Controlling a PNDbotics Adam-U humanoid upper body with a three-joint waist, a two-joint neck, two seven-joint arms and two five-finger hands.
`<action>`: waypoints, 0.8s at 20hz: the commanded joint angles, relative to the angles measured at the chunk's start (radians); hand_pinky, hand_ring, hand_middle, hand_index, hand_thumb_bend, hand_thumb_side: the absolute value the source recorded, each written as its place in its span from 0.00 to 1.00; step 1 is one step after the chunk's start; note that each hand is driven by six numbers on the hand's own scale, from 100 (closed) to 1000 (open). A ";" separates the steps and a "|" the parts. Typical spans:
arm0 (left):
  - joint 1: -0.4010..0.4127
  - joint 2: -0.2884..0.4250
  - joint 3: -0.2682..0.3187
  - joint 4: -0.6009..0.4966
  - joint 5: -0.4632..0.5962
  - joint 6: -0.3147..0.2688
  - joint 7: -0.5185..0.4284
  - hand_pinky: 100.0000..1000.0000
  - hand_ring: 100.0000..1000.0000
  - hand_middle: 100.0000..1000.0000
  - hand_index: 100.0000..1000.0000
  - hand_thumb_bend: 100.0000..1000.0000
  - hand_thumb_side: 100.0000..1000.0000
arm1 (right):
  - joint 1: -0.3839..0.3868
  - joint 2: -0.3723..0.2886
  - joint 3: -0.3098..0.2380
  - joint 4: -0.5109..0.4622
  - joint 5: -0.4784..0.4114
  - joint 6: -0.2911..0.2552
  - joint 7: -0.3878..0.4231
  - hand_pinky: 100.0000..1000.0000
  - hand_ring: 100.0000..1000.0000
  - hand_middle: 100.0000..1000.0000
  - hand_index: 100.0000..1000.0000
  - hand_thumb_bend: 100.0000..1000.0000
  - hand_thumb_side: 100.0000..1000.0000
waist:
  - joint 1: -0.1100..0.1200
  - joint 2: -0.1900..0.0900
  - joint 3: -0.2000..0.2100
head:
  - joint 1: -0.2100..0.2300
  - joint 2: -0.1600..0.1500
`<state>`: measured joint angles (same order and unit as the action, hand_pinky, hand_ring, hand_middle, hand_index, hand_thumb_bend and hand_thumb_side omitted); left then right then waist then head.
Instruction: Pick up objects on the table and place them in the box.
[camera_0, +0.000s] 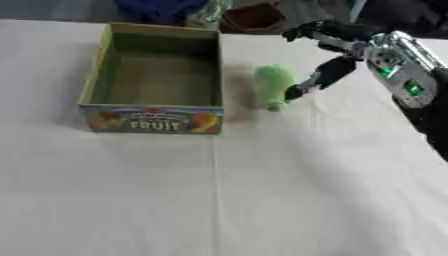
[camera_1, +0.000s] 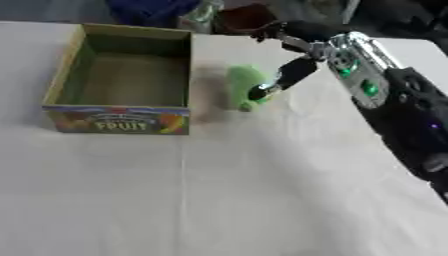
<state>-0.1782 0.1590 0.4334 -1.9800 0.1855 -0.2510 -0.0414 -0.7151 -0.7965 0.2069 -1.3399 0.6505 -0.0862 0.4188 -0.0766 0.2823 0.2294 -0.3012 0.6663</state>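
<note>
A: Green and fuzzy-looking, the toy (camera_0: 273, 86) in the left eye view lies on the white table (camera_0: 262, 190) just beside the right wall of the fruit box (camera_0: 154, 80), outside it. The box looks empty.

B: And the right hand (camera_0: 337, 50)?

A: It comes in from the upper right. One finger points down with its tip at the toy's right edge, others reach out behind it. Fingers are spread, nothing pinched yet. I can't tell if the tip really touches.

B: Right eye view?

A: Same layout, and the silver forearm (camera_1: 359, 70) shows more plainly. The fingertip (camera_1: 261, 91) sits against the toy's lower right side. The left hand shows in neither view.

B: How will the toy handle?

A: My guess: light and soft, likely to squash and roll when nudged. I'd close fingers and thumb across its middle, the widest part, rather than the narrow lower end, then carry it the short way left over the box wall
</note>
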 joint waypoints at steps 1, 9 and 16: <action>-0.010 0.016 -0.002 -0.020 -0.001 0.003 -0.003 0.38 0.37 0.42 0.56 0.00 0.75 | -0.032 0.008 0.011 0.018 0.048 0.046 -0.012 0.89 0.93 0.85 0.99 0.84 0.73 | 0.004 -0.020 -0.001 | 0.000 -0.002; -0.014 0.014 -0.001 -0.020 0.000 0.005 -0.003 0.38 0.37 0.42 0.56 0.00 0.75 | -0.029 0.057 0.049 0.032 0.106 0.083 -0.010 0.87 0.92 0.81 0.98 0.77 0.66 | 0.002 -0.017 0.004 | 0.001 -0.007; -0.015 0.010 -0.001 -0.020 -0.001 0.004 -0.006 0.38 0.37 0.42 0.56 0.00 0.75 | -0.018 0.083 0.042 0.099 0.185 0.079 -0.060 0.85 0.91 0.79 0.97 0.67 0.64 | 0.002 -0.011 0.012 | -0.002 -0.013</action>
<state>-0.1852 0.1578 0.4333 -1.9800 0.1855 -0.2471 -0.0446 -0.7203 -0.6960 0.2628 -1.2475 0.8151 -0.0078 0.3712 -0.0795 0.2861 0.2404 -0.3011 0.6658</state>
